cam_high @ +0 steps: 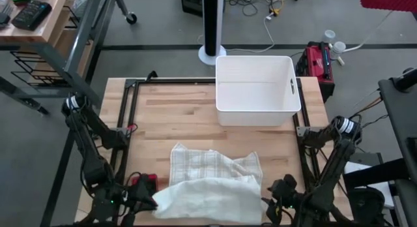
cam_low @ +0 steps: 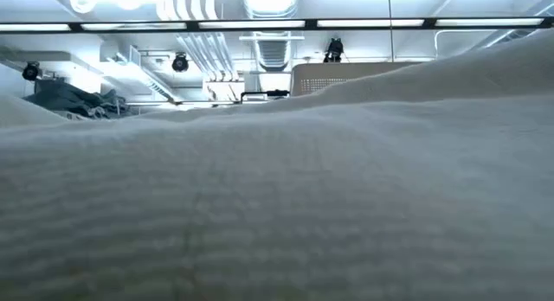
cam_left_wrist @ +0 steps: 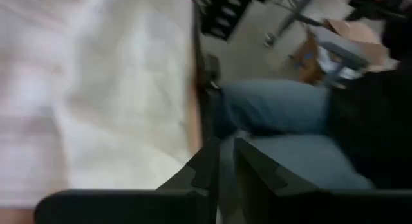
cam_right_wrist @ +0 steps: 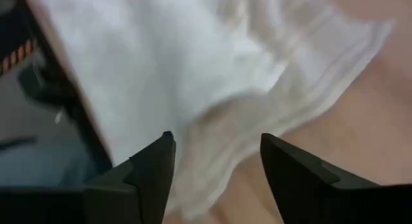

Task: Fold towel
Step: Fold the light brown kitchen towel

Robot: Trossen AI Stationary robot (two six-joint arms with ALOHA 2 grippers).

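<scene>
**A:** Where was the towel [cam_high: 212, 182]?

**B:** It lay on the wooden table [cam_high: 176, 116], toward six o'clock in the overhead picture, right at the near edge. The pale front part was doubled over in a soft lump, and a flatter checked layer showed behind it, toward twelve o'clock. The table-level camera saw mostly its cloth [cam_low: 277, 197], pressed up close.

**A:** And the left gripper [cam_high: 144, 199]?

**B:** It sat at about eight o'clock from the towel's middle, just beside the left corner of the fold. In its own wrist camera the two dark fingers [cam_left_wrist: 206, 169] stood close together with only a narrow slit between them, and I saw no cloth in that slit. I could not tell whether it was truly released or clenched.

**A:** The right gripper [cam_high: 279, 196]?

**B:** It was at about four o'clock, just beside the towel's right end. Its fingers [cam_right_wrist: 151, 166] were spread wide, released, with the towel [cam_right_wrist: 212, 76] lying ahead of them and nothing pinched between.

**A:** Anything else on the table?

**B:** A white bin [cam_high: 256, 90] stood at the far edge, around one o'clock, well apart from the towel.
</scene>
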